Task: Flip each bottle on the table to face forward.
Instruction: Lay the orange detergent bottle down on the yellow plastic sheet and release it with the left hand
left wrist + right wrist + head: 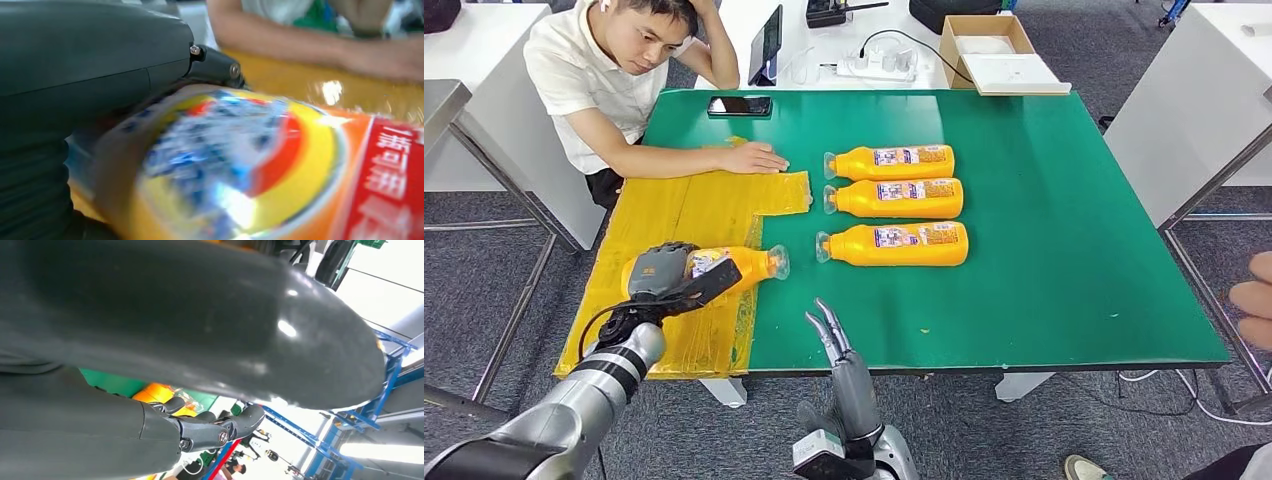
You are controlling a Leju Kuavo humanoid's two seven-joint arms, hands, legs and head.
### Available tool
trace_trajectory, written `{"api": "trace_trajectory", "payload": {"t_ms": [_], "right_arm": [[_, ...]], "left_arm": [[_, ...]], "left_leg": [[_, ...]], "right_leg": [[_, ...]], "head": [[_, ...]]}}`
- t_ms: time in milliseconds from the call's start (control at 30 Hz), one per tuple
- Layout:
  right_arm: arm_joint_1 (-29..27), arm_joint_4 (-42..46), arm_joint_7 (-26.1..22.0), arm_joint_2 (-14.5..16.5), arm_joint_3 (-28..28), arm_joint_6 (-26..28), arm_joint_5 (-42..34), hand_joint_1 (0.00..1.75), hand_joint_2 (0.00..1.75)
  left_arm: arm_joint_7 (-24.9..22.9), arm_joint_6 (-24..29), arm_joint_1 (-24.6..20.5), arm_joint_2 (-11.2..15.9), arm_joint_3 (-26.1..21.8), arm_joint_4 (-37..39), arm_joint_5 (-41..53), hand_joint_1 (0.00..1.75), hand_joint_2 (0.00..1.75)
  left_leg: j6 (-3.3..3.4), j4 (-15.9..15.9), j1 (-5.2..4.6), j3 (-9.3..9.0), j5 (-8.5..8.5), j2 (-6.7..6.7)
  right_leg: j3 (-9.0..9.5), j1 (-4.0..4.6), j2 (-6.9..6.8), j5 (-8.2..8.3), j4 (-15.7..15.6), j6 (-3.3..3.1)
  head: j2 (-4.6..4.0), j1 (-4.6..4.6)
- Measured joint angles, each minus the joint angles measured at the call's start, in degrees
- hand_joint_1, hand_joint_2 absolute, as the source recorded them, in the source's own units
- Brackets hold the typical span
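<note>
In the head view, three bottles [894, 201] lie in a column near the middle of the surface [1074, 260], side by side, caps toward the left edge and printed labels up. I judge these three as done. A fourth bottle [749, 264] lies on the yellow sheet [694, 210] near the front left corner, its cap pointing to the right. The left hand [669, 275] is over it, with the fingers open. The right hand [832, 335] waits at the front edge, holding nothing, its fingers straight and nearly together. A person rests a hand [752, 158] on the far end of the sheet.

In the left wrist view, the label of the fourth bottle is very close and blurred, under the fingers [215, 67].

In the right wrist view, the fingers [220, 427] are slightly curled around nothing.

So only this last bottle seems left: it must be turned and probably set beside the other three.
</note>
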State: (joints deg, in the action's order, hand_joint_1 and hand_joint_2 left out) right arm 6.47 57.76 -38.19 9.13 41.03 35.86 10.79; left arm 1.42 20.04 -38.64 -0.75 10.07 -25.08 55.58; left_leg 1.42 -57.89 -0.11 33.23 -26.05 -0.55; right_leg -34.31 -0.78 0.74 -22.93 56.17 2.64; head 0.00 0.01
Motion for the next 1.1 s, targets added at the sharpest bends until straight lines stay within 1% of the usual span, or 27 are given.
{"api": "trace_trajectory", "payload": {"t_ms": [133, 233, 333, 400, 500, 600, 667, 700, 800, 833, 867, 1000, 1100], "right_arm": [[0.1, -0.3, 0.0, 0.1, 0.0, -0.3, -0.2, 0.00, 0.00], [0.2, -0.3, 0.0, 0.1, 0.0, -0.7, -0.5, 0.00, 0.00], [0.2, -0.3, 0.0, 0.1, 0.0, -0.9, -0.6, 0.00, 0.00], [0.3, -0.3, 0.0, 0.1, 0.1, -1.0, -0.7, 0.00, 0.00], [0.3, -0.3, 0.0, 0.1, 0.2, -0.9, -0.8, 0.00, 0.00], [0.3, -0.3, 0.0, 0.1, 0.3, -0.8, -0.8, 0.00, 0.00], [0.3, -0.3, 0.0, 0.1, 0.4, -0.6, -0.8, 0.00, 0.00], [0.3, -0.3, 0.0, 0.0, 0.4, -0.4, -0.8, 0.00, 0.00], [0.2, -0.3, 0.0, -0.3, 0.6, 0.3, -0.2, 0.00, 0.00], [0.1, -0.3, 0.0, -0.4, 0.8, 0.4, 0.1, 0.00, 0.00], [0.0, -0.3, 0.0, -0.5, 0.8, 0.4, 0.4, 0.00, 0.00], [-0.8, 0.7, 0.0, -0.8, 0.0, 0.5, 4.1, 0.00, 1.75], [-2.1, 2.3, 0.0, -0.7, -2.6, 0.5, 8.6, 0.00, 1.75]], "left_arm": [[5.7, -7.0, -0.8, 0.1, -0.3, 0.7, -3.8, 0.00, 1.75], [12.3, -14.3, -1.1, 0.2, -1.5, 0.7, -9.4, 0.00, 1.75], [17.0, -21.2, -1.1, 0.4, -2.5, 0.0, -13.4, 0.00, 1.75], [19.5, -24.1, -0.6, 0.6, -2.8, -0.8, -15.5, 0.00, 1.75], [22.7, -25.9, 0.9, 0.7, -3.3, -2.5, -18.8, 0.00, 1.75], [24.5, -25.2, 2.4, 0.6, -3.9, -4.2, -20.8, 0.00, 1.75], [26.3, -22.5, 4.1, 0.3, -4.3, -6.3, -23.0, 0.00, 1.75], [27.5, -19.9, 5.4, -0.1, -4.6, -8.0, -24.6, 0.00, 1.75], [31.6, -9.1, 10.2, -2.5, -5.8, -15.6, -31.9, 0.00, 1.75], [32.6, -6.2, 11.6, -3.4, -6.2, -18.2, -34.1, 0.00, 1.75], [33.2, -4.5, 12.8, -4.2, -6.6, -20.7, -35.9, 0.00, 1.75], [36.0, 1.2, 18.2, -7.2, -6.8, -31.8, -45.1, 0.00, 1.75], [36.7, 6.1, 22.2, -8.8, -6.6, -41.3, -50.9, 0.00, 1.75]], "left_leg": [[-0.01, 0.0, 0.00, -0.07, 0.01, -0.06], [-0.01, 0.0, 0.00, -0.19, 0.01, -0.20], [-0.01, 0.0, 0.00, -0.28, 0.01, -0.26], [-0.01, 0.0, -0.01, -0.30, 0.01, -0.26], [0.00, 0.0, -0.02, -0.33, 0.03, -0.23], [0.00, 0.0, -0.02, -0.33, 0.04, -0.23], [0.00, 0.0, -0.02, -0.31, 0.04, -0.16], [-0.01, 0.0, -0.02, -0.29, 0.04, -0.11], [0.00, 0.0, -0.02, -0.11, 0.04, -0.08], [0.00, 0.0, -0.02, -0.05, 0.03, -0.10], [0.00, 0.0, -0.02, -0.01, 0.03, -0.11], [0.01, 0.0, -0.05, 0.09, 0.01, -0.04], [0.01, 0.0, -0.05, 0.14, -0.01, -0.07]], "right_leg": [[0.09, 0.00, -0.04, -0.02, 0.0, -0.01], [0.26, -0.01, -0.13, -0.05, 0.0, -0.02], [0.38, -0.01, -0.14, -0.06, 0.0, -0.03], [0.40, -0.01, -0.13, -0.06, 0.0, -0.02], [0.40, -0.01, -0.13, -0.04, 0.0, -0.02], [0.39, -0.01, -0.13, -0.04, 0.0, -0.02], [0.33, -0.01, -0.11, -0.04, 0.0, -0.01], [0.27, -0.01, -0.10, -0.04, 0.0, -0.01], [0.10, 0.00, -0.10, -0.04, 0.0, -0.01], [0.07, -0.01, -0.11, -0.04, 0.0, -0.01], [0.05, -0.01, -0.11, -0.04, 0.0, -0.01], [-0.07, -0.02, -0.10, -0.04, 0.0, -0.01], [-0.12, -0.01, -0.10, -0.04, 0.0, -0.01]], "head": [[-0.01, 0.00], [-0.01, 0.01], [-0.01, 0.01], [-0.02, 0.01], [-0.02, 0.01], [0.00, 0.01], [0.00, 0.01], [0.00, 0.00], [-0.01, 0.00], [-0.01, 0.00], [-0.01, 0.01], [0.00, 0.02], [0.00, 0.01]]}}
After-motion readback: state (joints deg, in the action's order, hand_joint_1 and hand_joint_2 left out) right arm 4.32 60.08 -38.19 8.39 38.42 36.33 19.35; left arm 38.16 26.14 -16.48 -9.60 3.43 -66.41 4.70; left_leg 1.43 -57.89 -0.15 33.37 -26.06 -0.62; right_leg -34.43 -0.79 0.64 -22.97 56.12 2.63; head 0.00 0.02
